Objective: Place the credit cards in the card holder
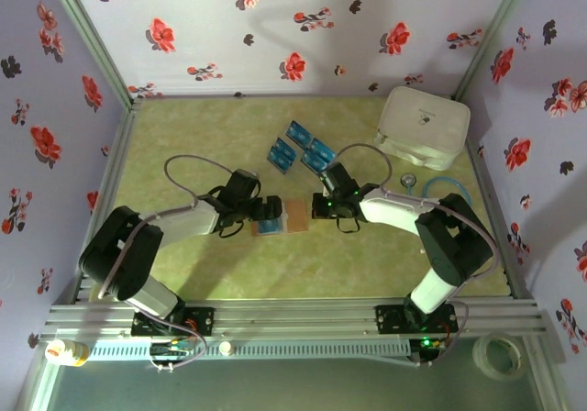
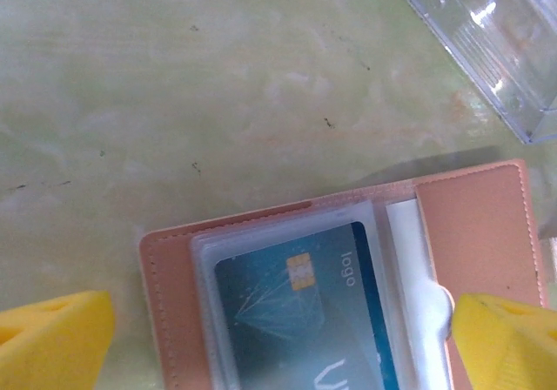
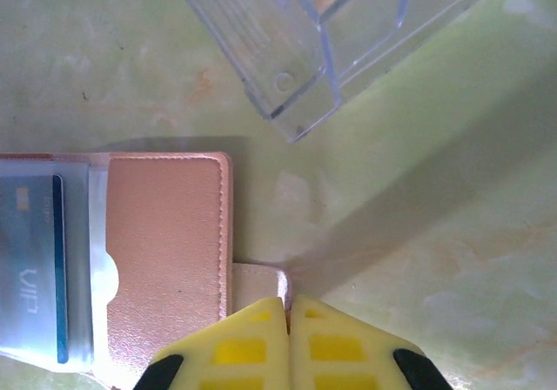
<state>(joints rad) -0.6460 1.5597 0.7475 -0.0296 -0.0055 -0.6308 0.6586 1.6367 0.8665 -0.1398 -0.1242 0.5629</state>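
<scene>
Lab-style robot booth: floral walls, aluminium frame.

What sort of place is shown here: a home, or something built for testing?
Probably a purpose-built robot test booth: flower-patterned lilac wall panels enclose a green marbled tabletop, and a silver aluminium rail frame runs along its near edge.

In my left wrist view the card holder and the blue card inside it run off the bottom edge, cutting its lettering short. From above, the loose credit cards are too small for me to read.
</scene>
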